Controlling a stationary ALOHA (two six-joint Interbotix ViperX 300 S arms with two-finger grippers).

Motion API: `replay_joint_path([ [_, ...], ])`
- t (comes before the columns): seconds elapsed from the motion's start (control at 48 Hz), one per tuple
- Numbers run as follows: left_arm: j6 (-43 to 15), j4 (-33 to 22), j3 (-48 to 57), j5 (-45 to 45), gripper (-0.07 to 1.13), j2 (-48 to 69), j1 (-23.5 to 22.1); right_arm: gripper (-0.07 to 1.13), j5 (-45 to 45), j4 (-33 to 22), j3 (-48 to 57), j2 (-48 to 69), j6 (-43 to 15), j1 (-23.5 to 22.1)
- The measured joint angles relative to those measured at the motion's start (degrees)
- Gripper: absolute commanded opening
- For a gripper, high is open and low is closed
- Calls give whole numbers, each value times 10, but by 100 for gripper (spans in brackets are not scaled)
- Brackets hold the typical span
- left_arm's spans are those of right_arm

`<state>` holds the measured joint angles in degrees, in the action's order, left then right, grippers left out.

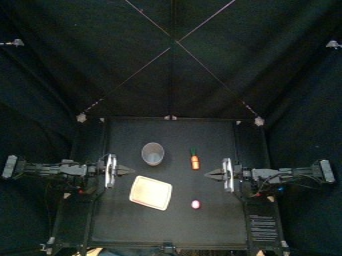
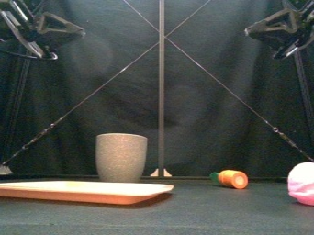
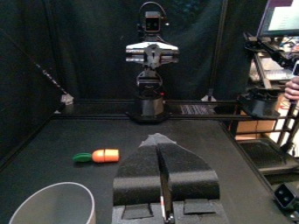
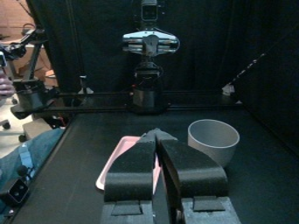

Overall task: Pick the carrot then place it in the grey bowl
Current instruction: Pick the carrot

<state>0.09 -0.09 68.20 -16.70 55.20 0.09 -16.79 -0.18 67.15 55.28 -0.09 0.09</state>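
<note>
Orange carrot (image 1: 194, 159) lies near the grey cup (image 1: 154, 153), between left gripper (image 3: 160, 142) and right gripper (image 4: 158, 134), both pressed together

top view: high overhead, tilted toward the back curtain (image 1: 171, 60), table (image 1: 214, 220) small below. front view: level at the table's front edge, near the grey cup (image 2: 121, 157) and carrot (image 2: 230, 178). wrist views: low behind the left gripper (image 3: 162, 142) and right gripper (image 4: 158, 134), each facing across the table; both show the cup.

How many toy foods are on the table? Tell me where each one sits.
2. The carrot lies near the table's middle, right of the grey speckled cup. A pink round toy sits nearer the front edge, right of the pink tray. None seems hidden.
</note>
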Motion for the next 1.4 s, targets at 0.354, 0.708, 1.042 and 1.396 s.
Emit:
replay_joint_path([
  [0.354,0,0,43,-42,-2,5,40,5,25,82,28,-69,-66,-91],
  [0.708,0,-1,43,-42,-2,5,40,64,139,119,27,-133,-160,-159],
  [1.042,0,-1,43,-42,-2,5,40,105,146,109,29,-164,-181,-202],
  [1.396,0,0,43,-33,-2,5,40,104,141,93,-18,-284,-182,-226],
])
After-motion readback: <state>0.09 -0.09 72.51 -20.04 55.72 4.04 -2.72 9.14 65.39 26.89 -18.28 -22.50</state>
